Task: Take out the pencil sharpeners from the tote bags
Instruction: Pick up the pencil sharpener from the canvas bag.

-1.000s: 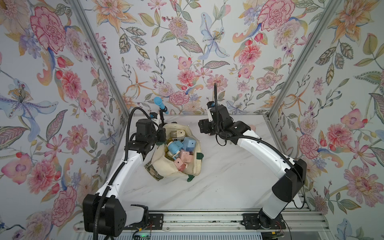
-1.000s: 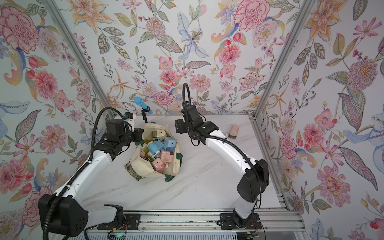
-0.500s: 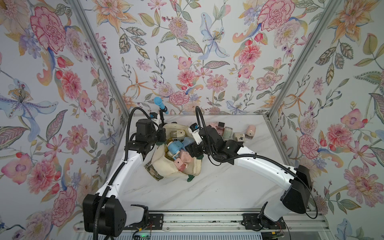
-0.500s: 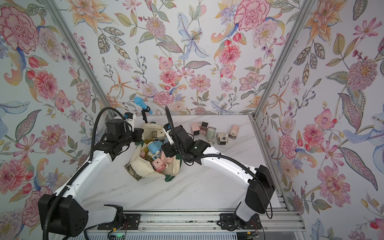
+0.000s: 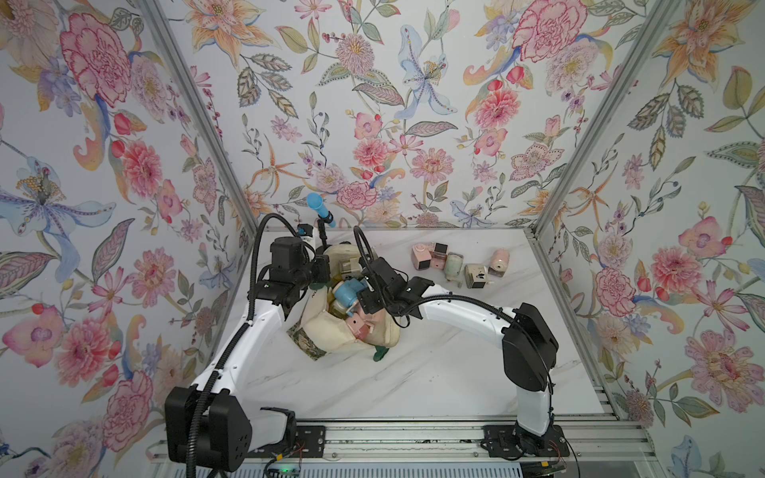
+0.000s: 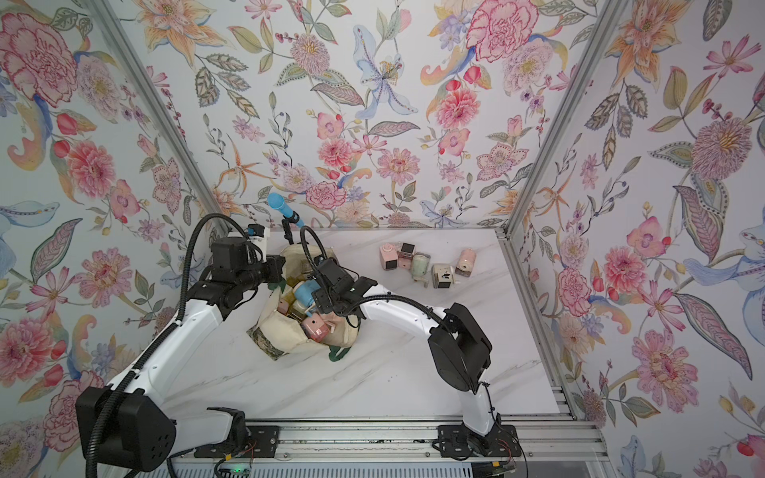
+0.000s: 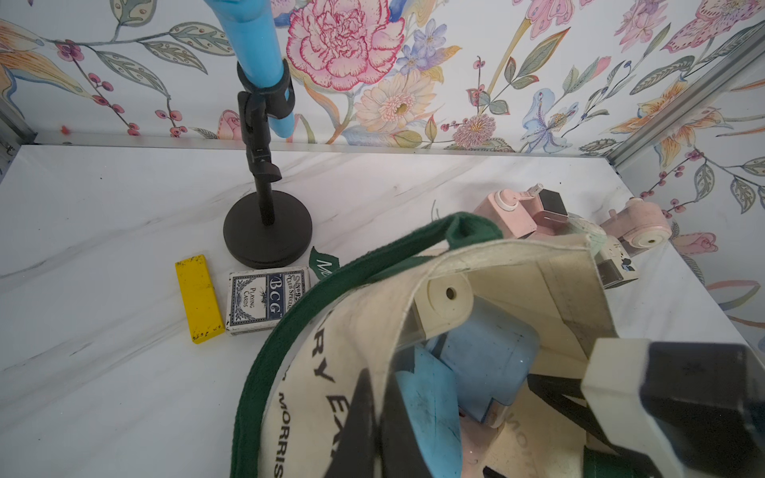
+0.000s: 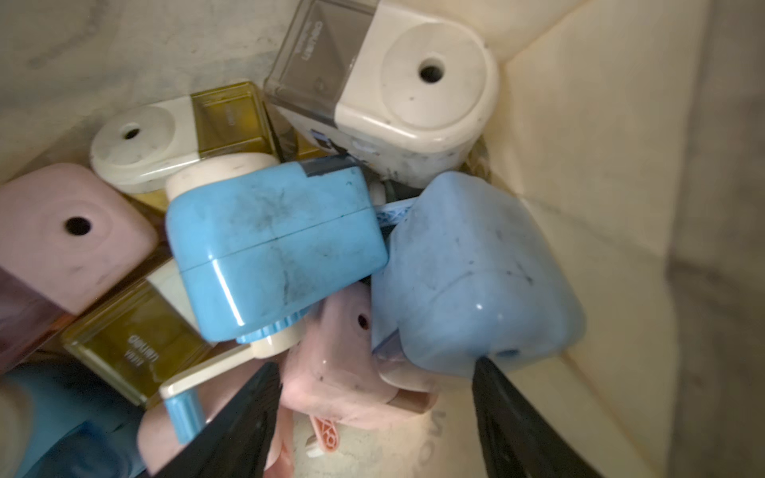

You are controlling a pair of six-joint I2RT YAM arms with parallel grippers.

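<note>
Nearest me, the tote bag point(image 5: 327, 333) slumps on the counter point(image 5: 414, 380), crammed with pencil sharpeners point(image 8: 273, 244). The right tool point(image 8: 374, 364) hangs inside it, jaws wide and empty. One tip is against the pale blue sharpener point(image 8: 476, 273), with a pink sharpener point(image 8: 339, 372) between. Closing here could pinch both or skid off the rounded plastic. The left tool point(image 5: 322, 271) is clamped on the bag's rim; if the cloth slips, the mouth could sag shut. Beyond, loose sharpeners point(image 5: 453, 265) lie near the far wall.

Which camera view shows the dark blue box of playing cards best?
The left wrist view: the dark blue box of playing cards lies uncovered, its lettering readable. Neither top view shows it, and the right wrist view looks into the cream canvas tote bag.
</note>
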